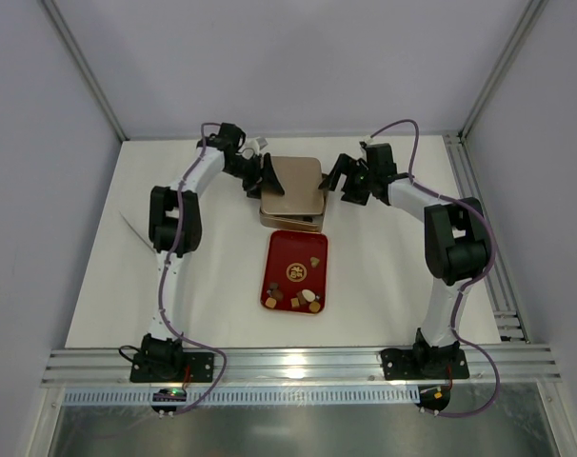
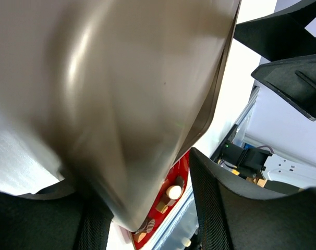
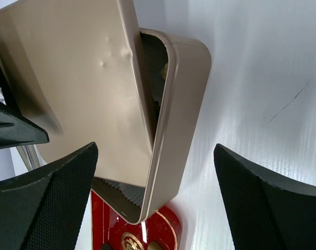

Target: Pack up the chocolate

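Several chocolate pieces [image 1: 309,297], dark brown, tan and cream, lie on the red tray [image 1: 281,249]. Some also show in the left wrist view [image 2: 173,191]. Behind the tray stands a gold tin base [image 1: 293,222] with its gold lid [image 1: 293,179] lying askew and tilted on it. My left gripper [image 1: 265,177] is at the lid's left edge. Its fingers straddle a lid corner [image 2: 121,130] with a gap on one side. My right gripper [image 1: 338,179] is open wide at the base's right side [image 3: 189,94]. The lid [image 3: 69,78] leaves a slit open over the base.
A thin pale strip [image 1: 134,228] lies on the white table at the left. Aluminium rails run along the front edge [image 1: 298,362] and the right side [image 1: 479,228]. Grey walls enclose the table.
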